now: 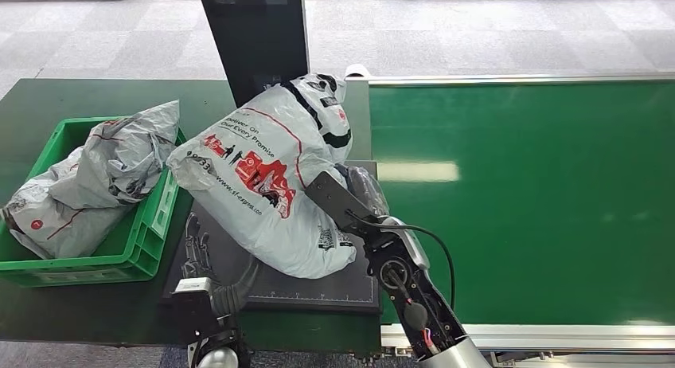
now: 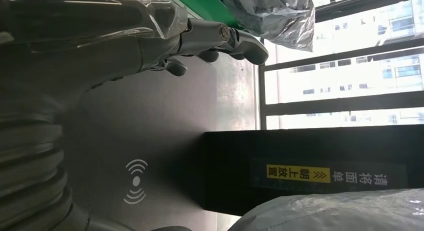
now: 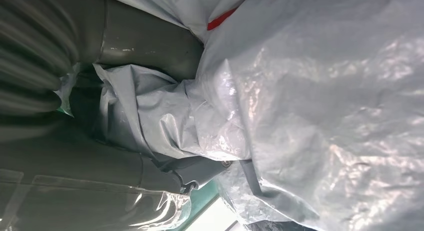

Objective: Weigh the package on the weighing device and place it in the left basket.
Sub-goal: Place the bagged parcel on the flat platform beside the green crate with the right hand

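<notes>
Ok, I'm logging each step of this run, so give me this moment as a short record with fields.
package: large grey courier bag, held up above the scale
scale: dark flat platform beside the conveyor
right hand: grips the bag's plastic at its right end
left hand: fingers apart over the scale's left edge, holding nothing
left basket: green crate, already holding another grey bag
conveyor: green belt

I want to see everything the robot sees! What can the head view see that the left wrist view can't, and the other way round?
Head view alone: the green conveyor belt, the right robot hand holding up the big grey SF Express package, and the red printing on that package.

Left wrist view alone: a wireless-signal symbol on the scale plate, a yellow label with Chinese characters, and windows with buildings outside.

Both: the left robot hand over the dark weighing plate, the green basket and the crumpled parcel in the basket.
</notes>
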`<state>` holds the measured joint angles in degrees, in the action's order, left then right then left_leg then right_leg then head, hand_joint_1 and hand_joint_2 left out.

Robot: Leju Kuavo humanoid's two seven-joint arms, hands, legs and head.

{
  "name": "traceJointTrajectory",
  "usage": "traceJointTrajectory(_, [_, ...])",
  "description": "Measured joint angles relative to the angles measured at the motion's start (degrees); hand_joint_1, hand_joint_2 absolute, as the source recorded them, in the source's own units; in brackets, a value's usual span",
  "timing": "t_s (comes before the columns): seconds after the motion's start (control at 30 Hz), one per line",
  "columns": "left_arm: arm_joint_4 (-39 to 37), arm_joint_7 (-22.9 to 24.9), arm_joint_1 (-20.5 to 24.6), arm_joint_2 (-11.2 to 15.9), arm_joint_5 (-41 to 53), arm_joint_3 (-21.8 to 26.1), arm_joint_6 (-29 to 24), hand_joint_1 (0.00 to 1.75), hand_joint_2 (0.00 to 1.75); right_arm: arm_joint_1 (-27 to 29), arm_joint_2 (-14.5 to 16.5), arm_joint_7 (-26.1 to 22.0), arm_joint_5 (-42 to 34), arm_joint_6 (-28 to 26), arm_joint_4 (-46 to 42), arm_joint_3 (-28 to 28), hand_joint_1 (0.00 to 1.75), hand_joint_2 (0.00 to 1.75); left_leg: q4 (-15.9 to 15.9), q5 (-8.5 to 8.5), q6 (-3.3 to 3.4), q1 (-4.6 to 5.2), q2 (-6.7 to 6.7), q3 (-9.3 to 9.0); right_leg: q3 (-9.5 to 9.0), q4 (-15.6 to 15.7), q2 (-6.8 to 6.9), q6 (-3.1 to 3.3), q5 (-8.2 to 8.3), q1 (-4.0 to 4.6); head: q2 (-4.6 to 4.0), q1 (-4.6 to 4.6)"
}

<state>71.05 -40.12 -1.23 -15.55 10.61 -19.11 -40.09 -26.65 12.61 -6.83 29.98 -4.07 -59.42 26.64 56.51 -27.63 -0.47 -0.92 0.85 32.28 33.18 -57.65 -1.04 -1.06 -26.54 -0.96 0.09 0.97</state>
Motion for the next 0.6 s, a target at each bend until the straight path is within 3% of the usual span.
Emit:
traceJointTrajectory(0.03, [-0.03, 0.0, -0.01, -0.04, 0.27, 0.01, 0.0, 0.0, 1.75, -0.06, 0.0, -0.06, -0.13, -0.08, 0.14, 0.03, 1.75, 1.75, 0.0, 0.0, 0.0, 0.0, 0.0, 0.0, 0.0, 0.0, 0.0, 0.0, 0.0, 0.0, 0.0, 0.01])
traceJointTrajectory(0.07, [-0.06, -0.01, -0.02, -0.07, 0.54, 0.02, 0.0, 0.0, 1.75, -0.12, 0.0, -0.14, -0.26, -0.13, 0.29, 0.04, 1.31, 1.75, 0.0, 0.0, 0.0, 0.0, 0.0, 0.0, 0.0, 0.0, 0.0, 0.0, 0.0, 0.0, 0.0, 0.0])
traceJointTrajectory(0.17, [-0.15, -0.01, 0.0, -0.1, 0.82, 0.04, 0.0, 0.0, 1.75, -0.41, 0.0, -0.3, -0.63, -0.22, 0.92, 0.07, 0.0, 0.44, 0.0, 0.0, 0.0, 0.0, 0.0, 0.0, -0.01, 0.0, 0.0, 0.0, 0.0, 0.0, 0.0, -0.01])
traceJointTrajectory(0.2, [-0.17, -0.01, 0.0, -0.1, 0.82, 0.05, 0.0, 0.0, 1.75, -0.56, 0.0, -0.34, -0.67, -0.42, 1.2, 0.09, 0.0, 0.0, 0.0, 0.0, 0.0, 0.0, 0.0, 0.0, -0.01, 0.0, 0.0, 0.0, 0.0, 0.0, 0.0, -0.01])
traceJointTrajectory(0.6, [-0.43, -0.01, 0.1, -0.21, 0.89, 0.43, 0.0, 0.0, 1.75, -2.14, 0.0, -1.48, -0.6, -3.14, 3.88, 0.95, 0.0, 0.0, 0.0, 0.0, 0.0, 0.0, 0.0, 0.0, 0.0, 0.0, 0.0, 0.0, 0.0, 0.0, 0.0, -0.01])
